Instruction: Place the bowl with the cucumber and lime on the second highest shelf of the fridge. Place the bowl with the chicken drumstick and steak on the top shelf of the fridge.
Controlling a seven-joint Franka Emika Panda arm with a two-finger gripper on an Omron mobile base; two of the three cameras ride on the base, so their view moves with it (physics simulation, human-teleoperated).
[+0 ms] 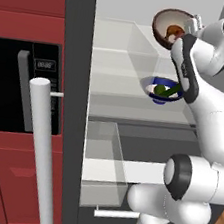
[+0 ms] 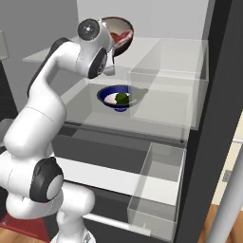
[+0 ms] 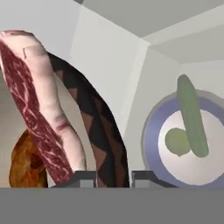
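A white robot arm reaches into an open fridge [image 1: 66, 128] with a dark grey frame and white interior. In the left base view the arm rises from the 5 o'clock corner and bends up toward 1 o'clock, where its gripper [image 1: 188, 30] meets the rim of a brown wooden bowl [image 1: 164, 21] at the level of the top shelf of the fridge [image 1: 119, 37]. That bowl is tipped steeply, its opening facing the camera, and an orange-brown chicken drumstick [image 1: 173, 30] shows inside it. In the hand view the two dark finger tips [image 3: 83, 178] stand close together at 6 o'clock, one on each side of the bowl's dark patterned wall, so the gripper appears nearly closed and pinching the rim. Just left of that wall lies the steak [image 3: 41, 105], a pinkish-red marbled slab running from 10 o'clock down to 7 o'clock, with the drumstick below it at 8 o'clock. The bowl with the cucumber and lime [image 1: 160, 90], dark blue outside and white inside, sits upright on the glass shelf just below the top one, a little right of centre in the left base view. In the hand view it lies at 4 o'clock, with the long cucumber [image 3: 192, 116] poking over its rim and the round lime [image 3: 177, 141] just beside it. A long silver bar handle [image 1: 42, 155] stands at 7 o'clock in the left base view, in front of a black built-in oven [image 1: 16, 90] set in red cabinets.
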